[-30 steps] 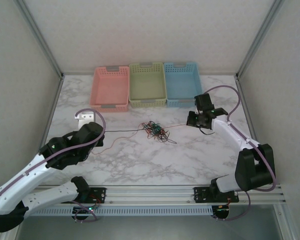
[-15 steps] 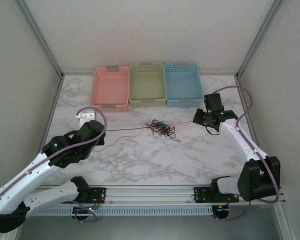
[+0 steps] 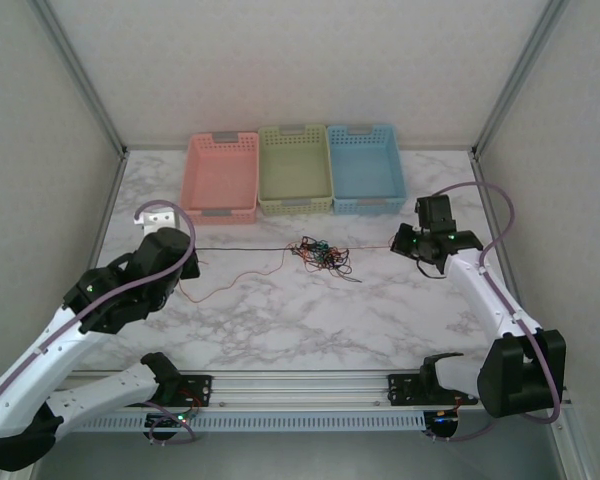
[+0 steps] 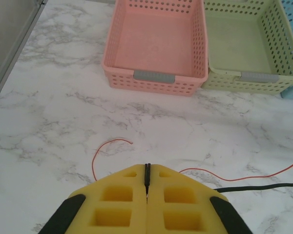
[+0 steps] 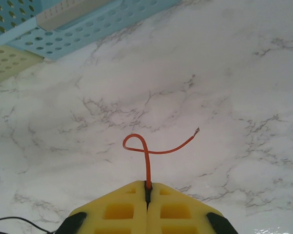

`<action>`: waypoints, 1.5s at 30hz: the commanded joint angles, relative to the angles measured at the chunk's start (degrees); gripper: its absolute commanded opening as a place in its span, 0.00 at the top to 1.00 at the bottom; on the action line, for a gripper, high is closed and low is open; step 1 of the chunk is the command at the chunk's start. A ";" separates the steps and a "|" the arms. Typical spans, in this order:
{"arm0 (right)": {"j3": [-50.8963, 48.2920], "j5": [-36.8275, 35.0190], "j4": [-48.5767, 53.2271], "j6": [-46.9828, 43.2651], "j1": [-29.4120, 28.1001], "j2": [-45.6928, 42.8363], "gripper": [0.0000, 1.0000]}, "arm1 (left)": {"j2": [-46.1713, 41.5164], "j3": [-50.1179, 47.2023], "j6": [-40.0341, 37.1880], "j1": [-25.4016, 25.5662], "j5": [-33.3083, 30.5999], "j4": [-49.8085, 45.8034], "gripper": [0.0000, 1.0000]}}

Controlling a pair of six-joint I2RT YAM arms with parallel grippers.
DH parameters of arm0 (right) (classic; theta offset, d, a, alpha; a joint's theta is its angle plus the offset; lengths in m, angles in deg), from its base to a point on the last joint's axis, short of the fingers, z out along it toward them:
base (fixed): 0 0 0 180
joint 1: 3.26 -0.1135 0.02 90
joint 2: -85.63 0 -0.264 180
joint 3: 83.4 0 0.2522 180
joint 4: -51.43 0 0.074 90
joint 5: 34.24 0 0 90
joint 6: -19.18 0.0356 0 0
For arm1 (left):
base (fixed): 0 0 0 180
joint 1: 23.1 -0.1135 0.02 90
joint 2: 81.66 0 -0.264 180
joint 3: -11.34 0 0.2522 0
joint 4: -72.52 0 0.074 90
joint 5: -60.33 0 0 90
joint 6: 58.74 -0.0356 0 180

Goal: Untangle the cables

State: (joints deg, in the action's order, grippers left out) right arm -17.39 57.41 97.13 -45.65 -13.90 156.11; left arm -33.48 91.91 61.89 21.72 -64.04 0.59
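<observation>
The cables (image 3: 320,256) lie in a small messy bunch in the middle of the white desk (image 3: 380,310), in front of the green basket (image 3: 295,170). The left fingers (image 4: 147,170) are squeezed shut on a black wire (image 3: 240,249). It runs in a straight line from them to the bunch. The right fingers (image 5: 147,186) are squeezed shut on a red wire (image 5: 146,168). Its short end curls in a loop just past the tips. A loose red wire (image 4: 118,140) lies on the desk near the left fingers.

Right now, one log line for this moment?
left end effector: shut on black cable, taut | right end effector: shut on red cable | tangle: knotted, between both
</observation>
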 commanded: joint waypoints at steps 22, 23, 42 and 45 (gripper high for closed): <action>-2.19 -7.85 0.78 0.91 2.11 -2.38 1.00 | -1.89 10.44 -5.96 -3.33 -14.84 -9.99 1.00; -2.39 -9.15 1.05 0.91 2.18 -2.50 1.00 | -1.87 10.66 -6.32 -3.38 -15.70 -10.18 1.00; -7.23 -4.76 -4.81 2.82 7.71 -2.08 1.00 | 0.29 11.52 -9.02 -4.21 -21.57 -11.06 1.00; -7.28 -1.72 -5.82 2.85 7.65 -2.97 1.00 | -0.89 8.95 -8.33 -4.25 -16.97 -9.54 1.00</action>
State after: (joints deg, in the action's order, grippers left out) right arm -24.16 54.70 94.03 -43.51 -7.25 154.82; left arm -32.95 102.70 53.52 18.62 -81.57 -8.70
